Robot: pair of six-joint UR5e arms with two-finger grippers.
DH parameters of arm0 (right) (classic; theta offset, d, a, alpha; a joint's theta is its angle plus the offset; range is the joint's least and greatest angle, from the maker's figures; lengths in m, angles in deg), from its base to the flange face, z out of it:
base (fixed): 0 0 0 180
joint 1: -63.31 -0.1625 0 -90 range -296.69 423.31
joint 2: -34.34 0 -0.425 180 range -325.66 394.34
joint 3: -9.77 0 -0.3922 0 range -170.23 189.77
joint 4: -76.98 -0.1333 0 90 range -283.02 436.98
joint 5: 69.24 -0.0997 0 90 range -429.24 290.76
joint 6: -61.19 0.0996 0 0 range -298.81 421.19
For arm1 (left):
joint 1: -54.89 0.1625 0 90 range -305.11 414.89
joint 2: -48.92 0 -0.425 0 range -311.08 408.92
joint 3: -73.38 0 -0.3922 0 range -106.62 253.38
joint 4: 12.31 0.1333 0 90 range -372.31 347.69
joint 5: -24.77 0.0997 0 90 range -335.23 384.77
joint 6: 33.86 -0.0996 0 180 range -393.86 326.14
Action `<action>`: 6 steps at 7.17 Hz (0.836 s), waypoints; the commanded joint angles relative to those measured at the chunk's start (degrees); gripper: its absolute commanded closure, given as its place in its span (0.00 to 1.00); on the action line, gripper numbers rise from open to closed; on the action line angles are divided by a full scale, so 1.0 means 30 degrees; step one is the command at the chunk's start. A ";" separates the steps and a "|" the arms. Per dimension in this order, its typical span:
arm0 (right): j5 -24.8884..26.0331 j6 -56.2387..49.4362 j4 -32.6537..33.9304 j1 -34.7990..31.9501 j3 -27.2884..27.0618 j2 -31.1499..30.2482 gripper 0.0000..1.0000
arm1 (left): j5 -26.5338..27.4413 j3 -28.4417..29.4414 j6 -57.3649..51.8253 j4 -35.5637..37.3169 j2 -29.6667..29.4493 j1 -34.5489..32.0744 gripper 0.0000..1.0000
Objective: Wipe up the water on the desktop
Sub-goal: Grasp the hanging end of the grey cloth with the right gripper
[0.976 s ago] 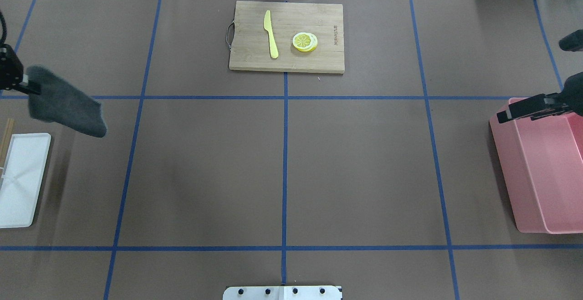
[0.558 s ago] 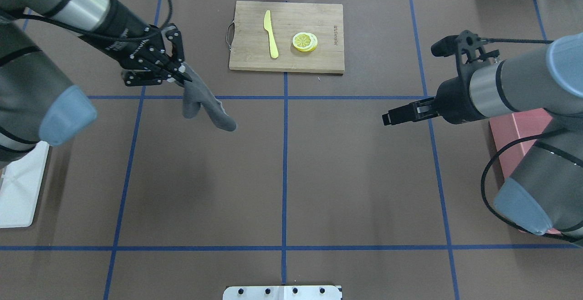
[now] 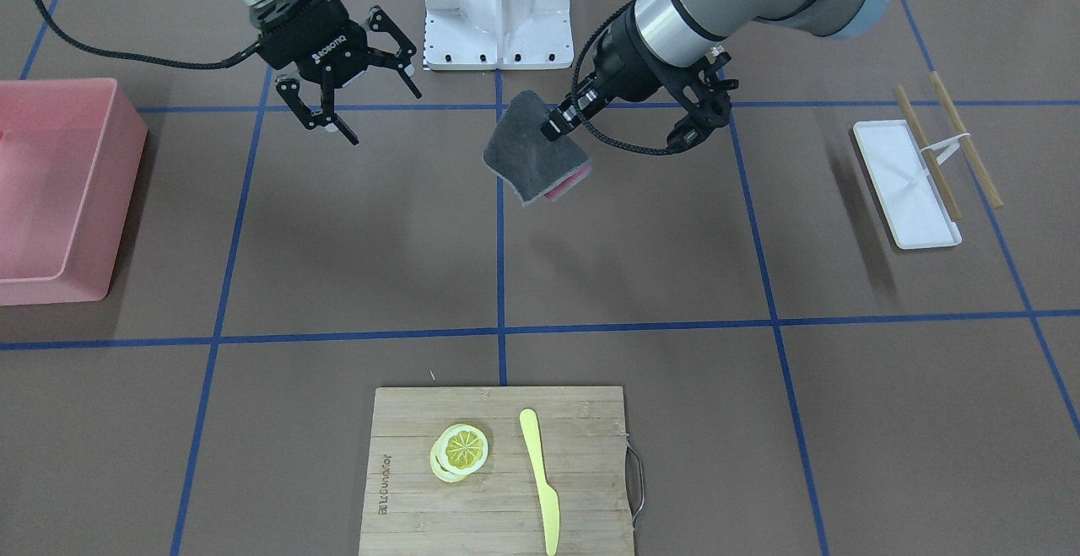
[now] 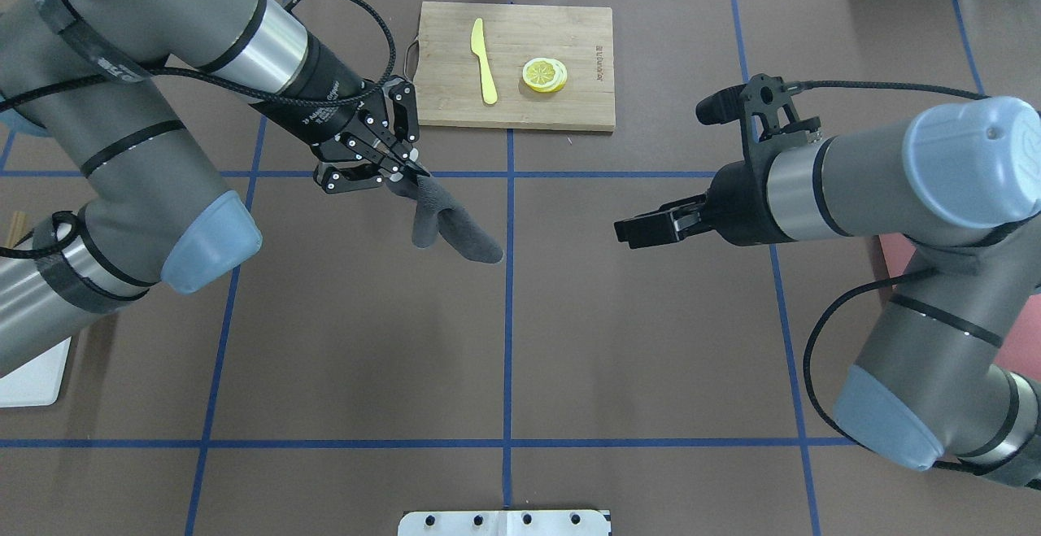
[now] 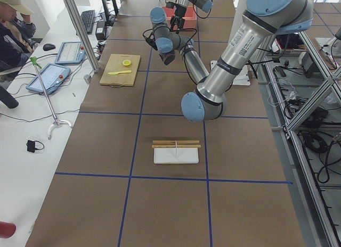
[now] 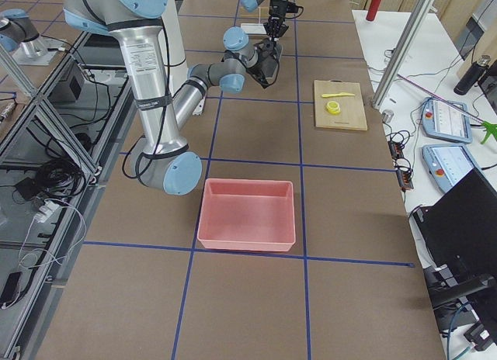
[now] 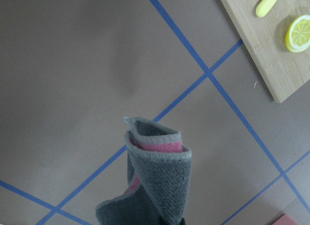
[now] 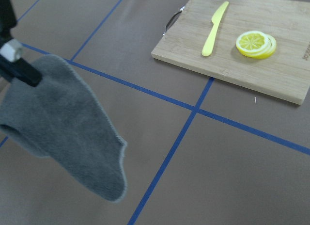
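Observation:
The desktop [image 4: 651, 341] is a matte brown surface with a grid of blue tape lines; I see no water on it. My left gripper [image 4: 404, 172] is shut on the top corner of a grey cloth [image 4: 452, 233] with a pink inner side. The cloth hangs above the desktop just left of the centre line, and also shows in the front view [image 3: 527, 151], the left wrist view [image 7: 157, 186] and the right wrist view [image 8: 63, 123]. My right gripper [image 3: 384, 117] is open and empty, held above the desktop to the right of the cloth.
A bamboo cutting board [image 4: 512, 64] with a yellow knife [image 4: 484, 60] and lemon slices [image 4: 544, 75] lies at the far centre. A pink bin [image 3: 51, 185] stands on my right side. A white tray [image 3: 907, 176] with chopsticks lies on my left side.
My left arm has carried the cloth from the table's left edge rightward to near the centre line. My right arm has come in leftward from over the pink bin.

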 commanded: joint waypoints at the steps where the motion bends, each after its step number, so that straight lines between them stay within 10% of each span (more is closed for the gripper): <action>1: 0.4241 -0.0522 0.0029 0.2711 -0.0381 0.0052 0.00 | 0.0651 0.0231 0.1150 -0.0632 -0.0514 0.0625 1.00; 6: 0.7211 -0.0550 0.0000 0.4917 -0.0527 0.0228 0.00 | 0.1173 0.0173 0.2934 -0.2500 -0.0692 0.1589 1.00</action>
